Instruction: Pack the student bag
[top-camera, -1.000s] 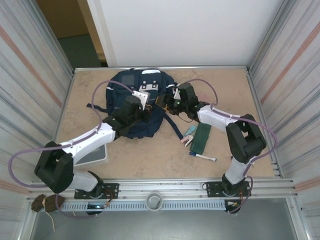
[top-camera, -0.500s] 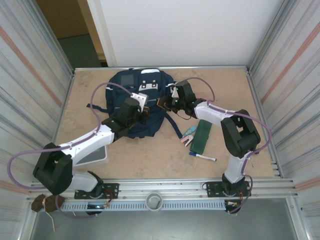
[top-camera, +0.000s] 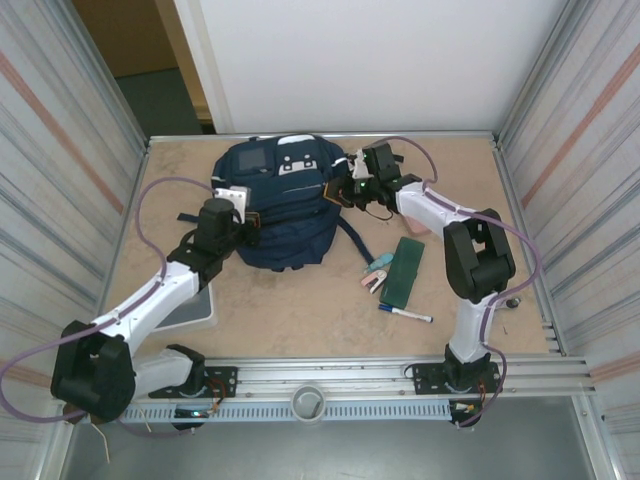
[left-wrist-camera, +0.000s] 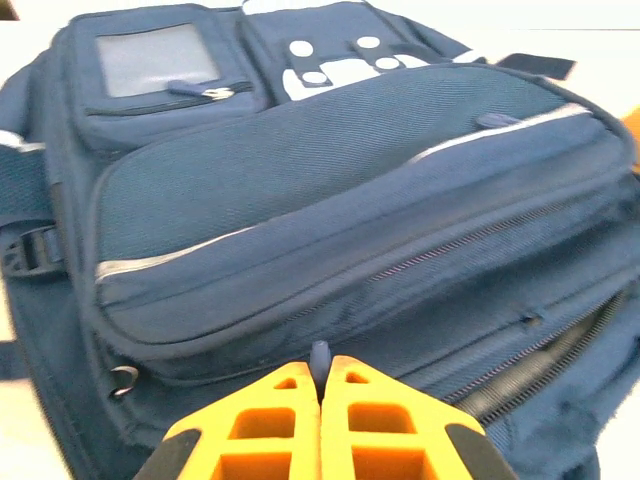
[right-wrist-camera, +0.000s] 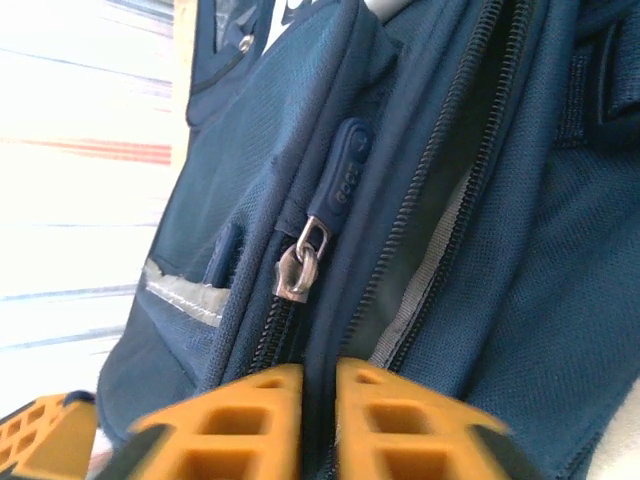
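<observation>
Two pinches are on the bag (top-camera: 285, 205), which lies flat at the far middle of the counter (top-camera: 300, 310), its top away from the arms. Left jaws are pressed together on a thin blue tab (left-wrist-camera: 320, 353) at its left side. Right jaws, almost together, pinch a ridge of fabric between two zip tracks on its right side, just below a metal slider (right-wrist-camera: 298, 272).

Risks, as I judge them: that ridge is cloth, not the slider's pull, so a tug there may drag or bunch the soft bag without running the zip. The tab is small and could slip out. Opposed pulls could slide the bag toward the book (top-camera: 403, 270) and marker (top-camera: 405, 314).

Bag: limp navy woven cloth, with white dotted patches and a clear window pocket near the top. A thin pale stripe crosses the front pocket, and one zip gapes on grey lining.
</observation>
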